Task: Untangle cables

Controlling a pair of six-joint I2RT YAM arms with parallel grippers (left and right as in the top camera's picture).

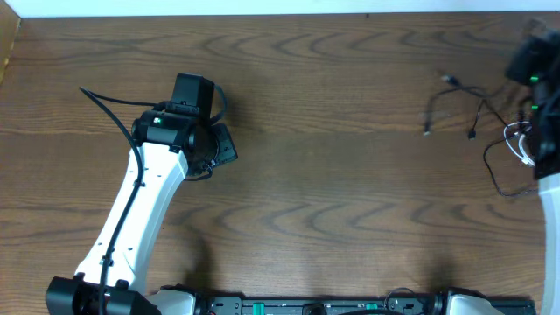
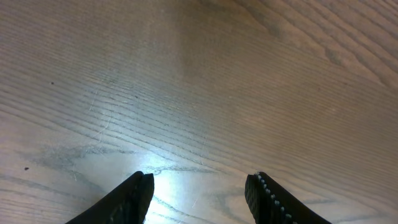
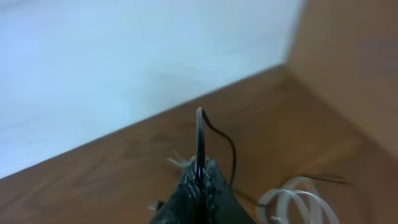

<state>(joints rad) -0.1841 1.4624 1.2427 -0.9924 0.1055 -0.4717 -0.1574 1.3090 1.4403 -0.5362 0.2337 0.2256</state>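
Right wrist, right claw [image 3: 199,169] pinching black cable [image 3: 233,155], white cable [image 3: 303,188] cropped

The table [image 1: 332,184] looks like brown wood or veneer with a bold wavy grain. It is smooth, and its soft satin sheen flares pale under the left gripper [image 2: 199,186]. That gripper's fingers [image 2: 267,202] are matt black plastic, one edged with small pale teeth. The left arm [image 1: 140,206] wears a smooth, faintly glossy white plastic shell between matt black housings. The black cable [image 3: 232,155] has a thin, dull sheath, while the white cable [image 3: 297,186] looks slick and smooth. Behind them the wall [image 3: 124,62] is pale and matt, and the side board [image 3: 348,62] is flat tan wood.
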